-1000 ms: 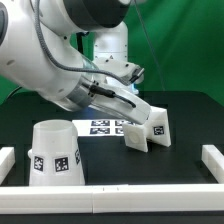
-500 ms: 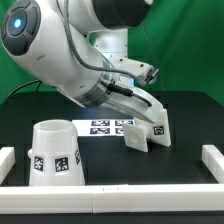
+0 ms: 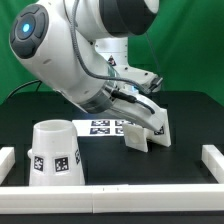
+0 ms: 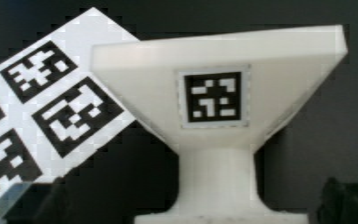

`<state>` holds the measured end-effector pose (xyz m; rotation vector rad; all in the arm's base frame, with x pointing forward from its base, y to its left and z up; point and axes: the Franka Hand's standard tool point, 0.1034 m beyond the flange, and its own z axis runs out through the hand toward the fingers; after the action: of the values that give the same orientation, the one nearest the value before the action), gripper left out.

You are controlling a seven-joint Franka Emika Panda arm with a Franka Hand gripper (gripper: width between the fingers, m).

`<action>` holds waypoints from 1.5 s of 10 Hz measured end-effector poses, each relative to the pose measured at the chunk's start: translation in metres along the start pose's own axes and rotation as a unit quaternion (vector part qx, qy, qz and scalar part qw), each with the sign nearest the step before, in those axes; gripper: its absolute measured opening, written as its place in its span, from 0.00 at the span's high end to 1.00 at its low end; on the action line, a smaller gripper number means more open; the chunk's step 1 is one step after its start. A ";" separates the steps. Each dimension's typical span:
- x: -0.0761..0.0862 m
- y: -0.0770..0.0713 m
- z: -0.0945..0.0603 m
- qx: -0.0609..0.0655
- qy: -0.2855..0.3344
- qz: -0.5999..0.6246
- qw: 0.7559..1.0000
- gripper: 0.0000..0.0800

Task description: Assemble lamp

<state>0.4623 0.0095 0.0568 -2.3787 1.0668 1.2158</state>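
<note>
Bulb (image 4: 213,120), matte white, flared head, narrow stem, tagged

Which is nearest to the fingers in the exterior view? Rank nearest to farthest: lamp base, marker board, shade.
1. lamp base: right at the gripper, between its open fingers.
2. marker board: flat on the table, just to the exterior view's left of the base.
3. shade: far off at the exterior view's left, near the front.
</note>
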 end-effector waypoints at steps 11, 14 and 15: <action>0.004 0.012 -0.001 -0.035 -0.116 0.015 0.992 0.13; 0.005 0.012 -0.001 -0.036 -0.116 0.015 0.992 0.13; 0.003 0.011 0.001 -0.038 -0.116 0.013 0.992 0.13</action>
<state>0.4554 0.0010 0.0544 -2.2143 0.9967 1.5249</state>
